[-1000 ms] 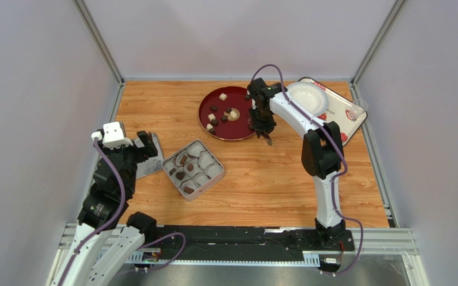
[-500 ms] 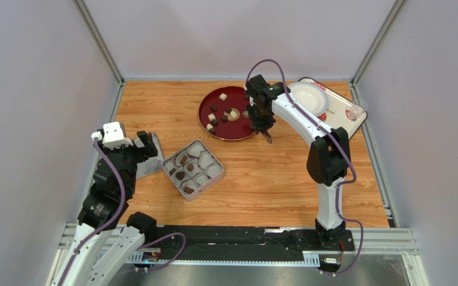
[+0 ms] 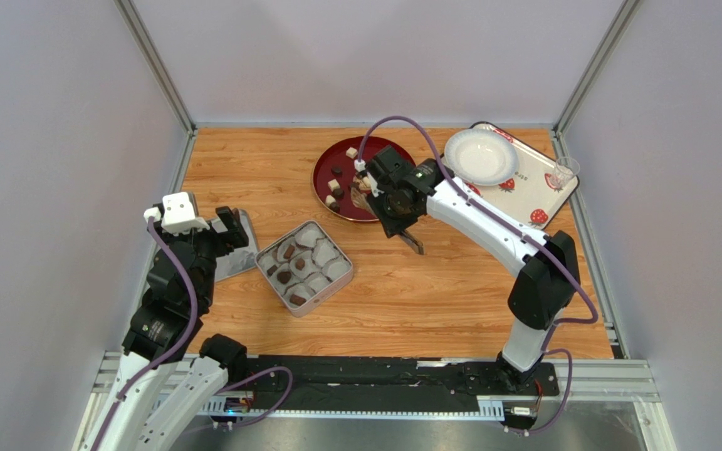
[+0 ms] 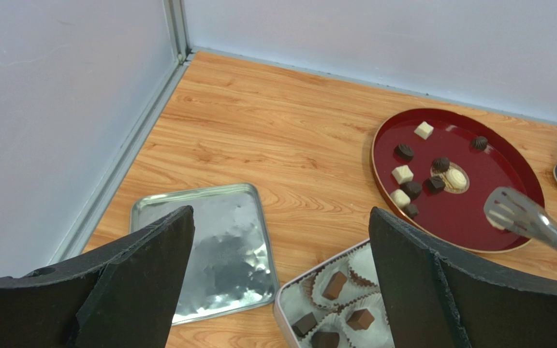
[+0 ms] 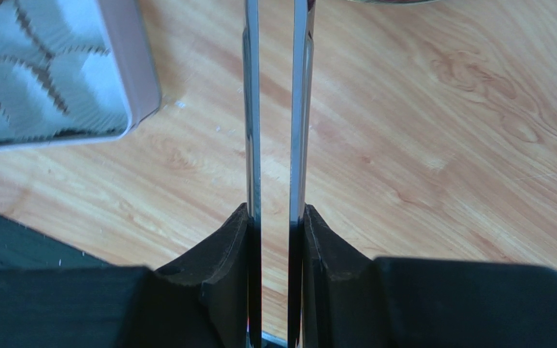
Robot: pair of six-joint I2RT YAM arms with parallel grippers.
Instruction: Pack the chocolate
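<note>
A: Wooden bench [image 3: 449,282]. Where is the chocolate [image 4: 403,175]?

B: Mostly on the plate [image 4: 448,217], some in the tin [image 3: 335,247]. Right fingers [image 5: 220,246] clamp the tongs [image 5: 252,109]; left fingers [image 4: 143,261] gape, empty. Advice: pinch one piece gently.

Nothing can be read in any of the 3 views: no words, brands or numbers. The clearest print is on the white tray [image 3: 528,197] at the far right, which carries small red strawberry pictures, and any lettering among them is too small to make out.
</note>
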